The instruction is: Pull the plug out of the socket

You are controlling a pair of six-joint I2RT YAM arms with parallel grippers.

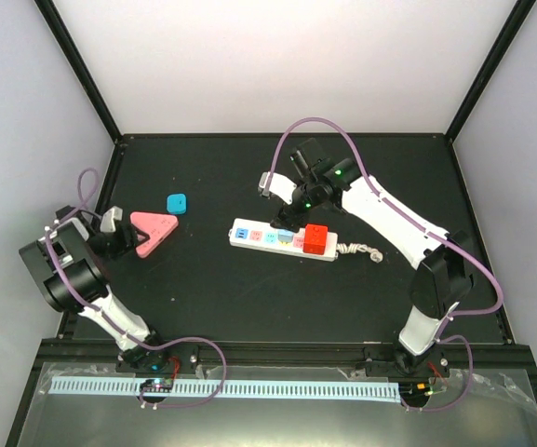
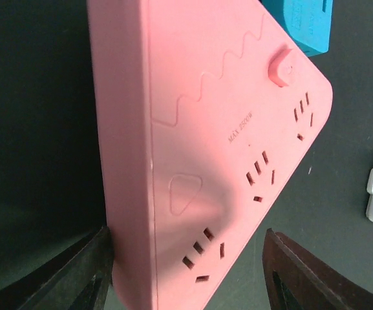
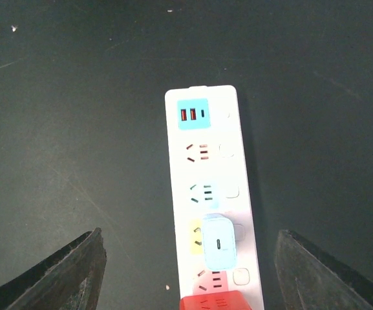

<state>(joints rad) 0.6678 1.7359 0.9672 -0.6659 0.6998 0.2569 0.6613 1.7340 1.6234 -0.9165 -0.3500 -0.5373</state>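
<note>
The black surface (image 3: pixel 76 129) carried the socket (image 3: pixel 211 169), probably light and liftable. The wide-open right gripper (image 3: pixel 189 231) hovered over the rigid pale-blue plug (image 3: pixel 220 244), lower centre; its smooth sides probably offered the best hold.

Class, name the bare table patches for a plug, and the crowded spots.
Bare: between the power strip and the near edge; the far right corner. Crowded: by the pink triangle at the left gripper; under the right gripper.

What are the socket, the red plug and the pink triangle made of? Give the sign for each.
Socket: seemingly hard plastic, white, smooth, slightly glossy; moulded slots and rounded edges.
Red plug: likely plastic too; uniform red, blocky shape.
Pink triangle: moulded plastic, satin finish; soft sheen, embossed lettering, crisp seam.
</note>
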